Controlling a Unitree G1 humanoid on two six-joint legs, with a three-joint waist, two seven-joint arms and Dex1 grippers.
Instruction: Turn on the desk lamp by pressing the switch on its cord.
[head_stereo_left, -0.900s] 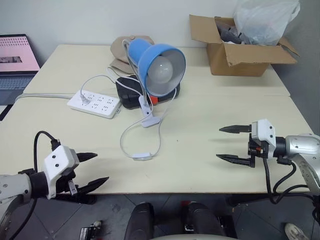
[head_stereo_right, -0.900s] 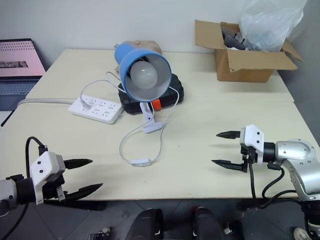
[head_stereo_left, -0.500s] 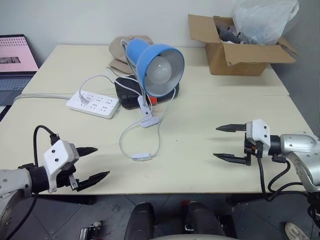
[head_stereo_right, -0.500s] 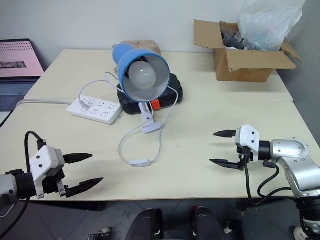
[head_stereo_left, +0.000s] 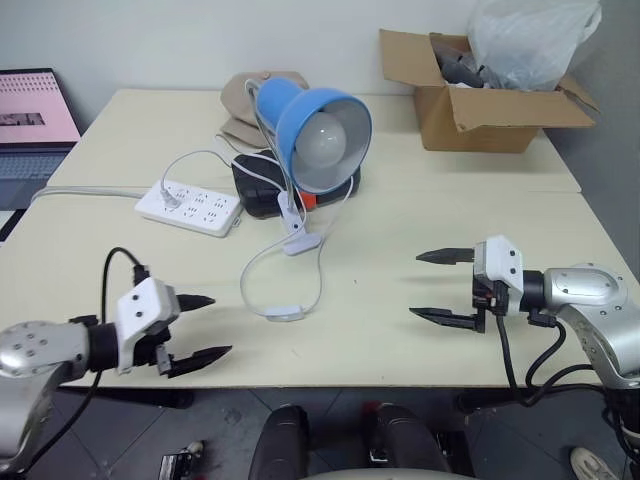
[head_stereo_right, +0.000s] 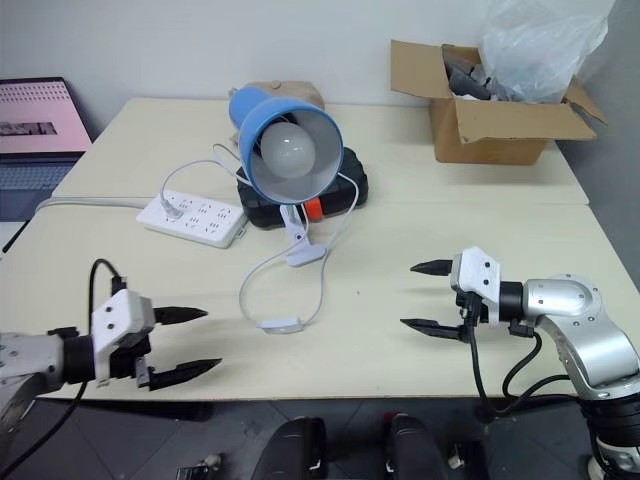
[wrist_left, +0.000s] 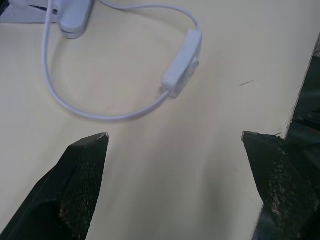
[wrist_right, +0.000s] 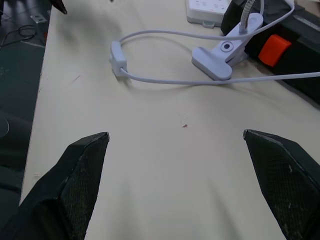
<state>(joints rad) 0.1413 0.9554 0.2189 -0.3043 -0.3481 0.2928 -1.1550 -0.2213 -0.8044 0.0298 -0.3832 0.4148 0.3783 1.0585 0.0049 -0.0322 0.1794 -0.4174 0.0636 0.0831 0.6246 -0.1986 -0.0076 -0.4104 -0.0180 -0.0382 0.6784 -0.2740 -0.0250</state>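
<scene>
The desk lamp (head_stereo_left: 318, 134) with its blue shade and white bulb stands at the middle back of the table, unlit. Its thin white cord (head_stereo_left: 250, 270) loops forward over the tabletop, and the small white switch (head_stereo_left: 285, 314) lies flat on it near the front middle. The same switch (wrist_left: 182, 62) lies ahead of the left wrist camera. My left gripper (head_stereo_left: 207, 327) hovers open at the table's front edge, left of the switch. My right gripper (head_stereo_left: 433, 286) is open over the table, to the right of the switch (wrist_right: 117, 56), with nothing between its fingers.
A white power strip (head_stereo_left: 189, 206) lies left of the lamp, with a black box (head_stereo_left: 262, 186) behind the lamp's clip (head_stereo_left: 298, 239). A cardboard box (head_stereo_left: 480, 95) holding a plastic bag sits at the back right. A laptop (head_stereo_left: 32, 125) stands at the far left.
Both grippers have moved inward toward the switch: the left one to the right along the front edge, the right one to the left. Both stay open.
</scene>
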